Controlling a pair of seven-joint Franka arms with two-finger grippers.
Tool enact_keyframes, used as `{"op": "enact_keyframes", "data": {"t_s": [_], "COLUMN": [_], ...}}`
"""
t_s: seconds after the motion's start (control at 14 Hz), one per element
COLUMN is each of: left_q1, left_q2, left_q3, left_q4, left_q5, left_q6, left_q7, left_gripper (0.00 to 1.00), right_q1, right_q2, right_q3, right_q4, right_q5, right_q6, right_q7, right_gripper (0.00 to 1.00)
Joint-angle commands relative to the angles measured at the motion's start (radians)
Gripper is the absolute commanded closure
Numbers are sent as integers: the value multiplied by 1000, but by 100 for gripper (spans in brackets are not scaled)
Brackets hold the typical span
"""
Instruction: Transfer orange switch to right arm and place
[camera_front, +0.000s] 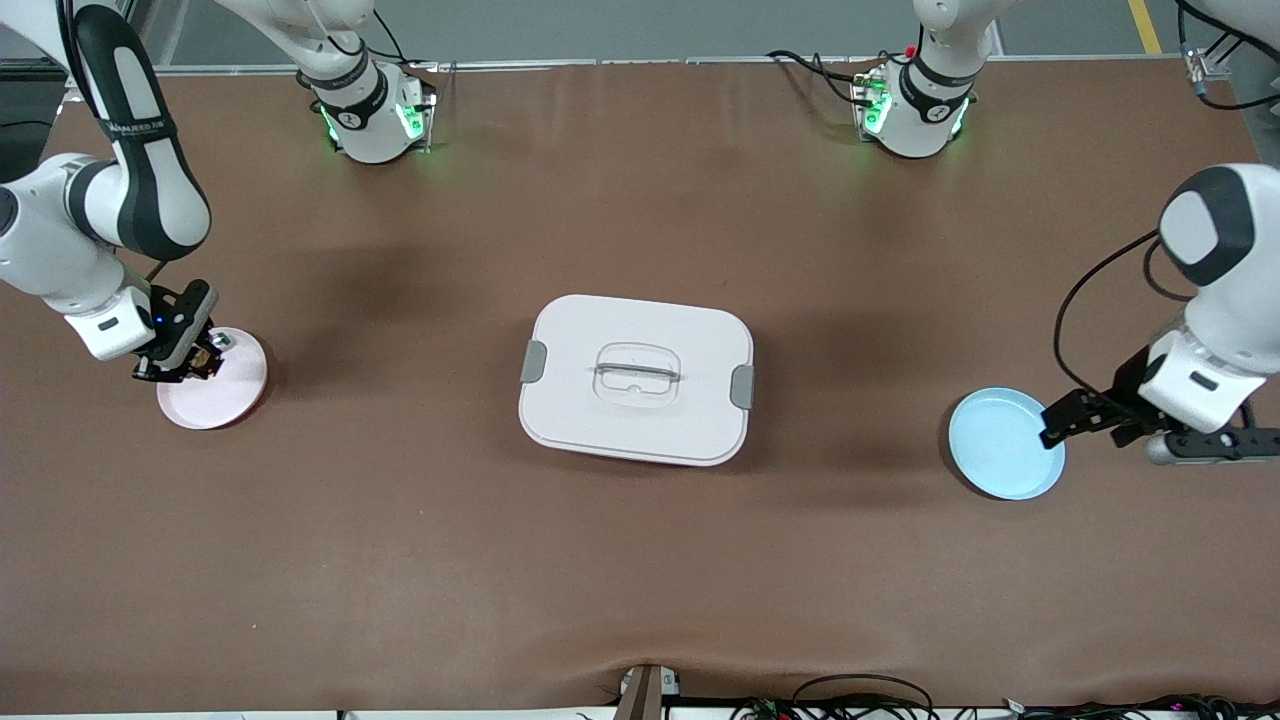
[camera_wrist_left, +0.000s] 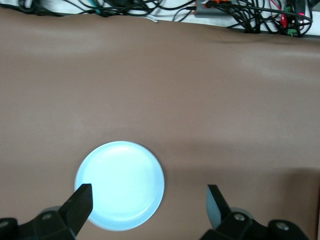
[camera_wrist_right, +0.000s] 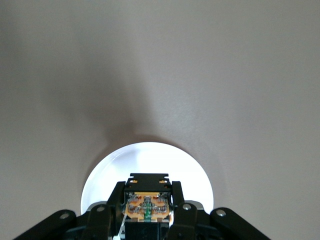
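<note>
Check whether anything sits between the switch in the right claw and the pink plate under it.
Nothing visible does. The right claw holds the orange switch directly over the bare pink plate. The left claw hangs open by the blue plate.

Hardly any writing can be read. The right arm (camera_front: 140, 150), at the desk's right-arm end, carries a dark band with a line of small pale lettering across its upper link; the letters are too small to make out with any certainty. The two bases (camera_front: 372, 115) along the top of the front view each show a small round mark on a black collar, but no character on either can be read. The white box (camera_front: 636, 378) at mid-desk and both plates show no lettering. Neither wrist view shows any readable text.
</note>
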Motion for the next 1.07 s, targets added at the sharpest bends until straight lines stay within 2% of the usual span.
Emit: {"op": "enact_keyframes", "data": {"t_s": [0.0, 0.21, 0.57, 0.64, 0.72, 0.79, 0.86, 1.0], "left_q1": [28, 31, 36, 5, -80, -190, -278, -384], "left_q2": [-110, -143, -146, -149, -156, -176, -181, -196], "left_q3": [-11, -6, 0, 33, 106, 223, 310, 414], "left_q4": [-21, 0, 117, 126, 131, 129, 129, 131], "left_q5": [3, 1, -20, -20, -22, -22, -33, -57], "left_q6": [-83, -134, -280, -288, -301, -310, -312, -314], "left_q7": [6, 6, 14, 15, 14, 14, 14, 14], "left_gripper": [0, 0, 0, 0, 0, 0, 0, 0], "right_q1": [-41, -55, -61, -66, -76, -85, -95, -105], "right_q2": [31, 83, 149, 159, 171, 186, 200, 222], "right_q3": [17, 16, 16, 16, 16, 16, 16, 17], "right_q4": [-9, -6, -4, -4, -4, -1, -1, 0], "right_q5": [-16, -18, -28, -41, -48, -54, -67, -78], "right_q6": [21, 93, 179, 196, 209, 223, 242, 265], "right_q7": [-14, -56, -87, -89, -89, -90, -92, -92], "right_gripper": [100, 100, 100, 100, 100, 100, 100, 100]}}
